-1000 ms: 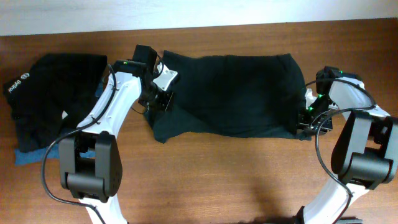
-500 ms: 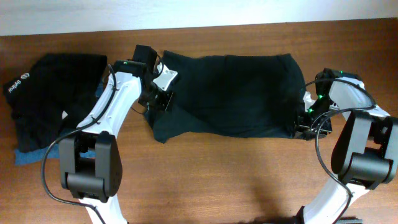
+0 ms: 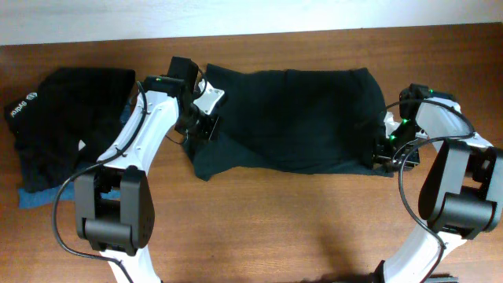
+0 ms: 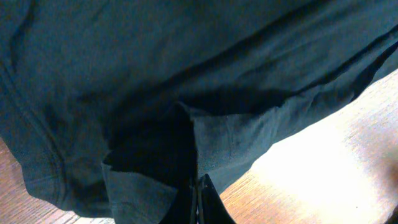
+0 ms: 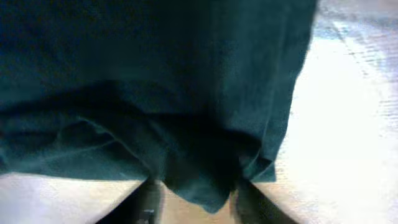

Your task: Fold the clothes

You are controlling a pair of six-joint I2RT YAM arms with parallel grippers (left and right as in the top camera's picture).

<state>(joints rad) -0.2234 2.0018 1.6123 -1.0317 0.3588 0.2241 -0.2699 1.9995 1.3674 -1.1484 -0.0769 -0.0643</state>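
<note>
Pinching T-shirt (image 3: 291, 118) fold — left end effector (image 4: 199, 194), right end effector (image 5: 199, 198) parted — wrist views only

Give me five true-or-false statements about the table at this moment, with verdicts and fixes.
1. The black T-shirt lies spread out at the middle of the table. True.
2. The left gripper stands wide open above bare wood. False: its fingers are shut, pinching the shirt's fabric.
3. The right gripper is at the shirt's right edge, fingers apart with cloth between them. True.
4. The pile of dark clothes sits beside the right arm. False: it lies at the left end, beside the left arm.
5. A blue cloth shows under that pile. True.
</note>
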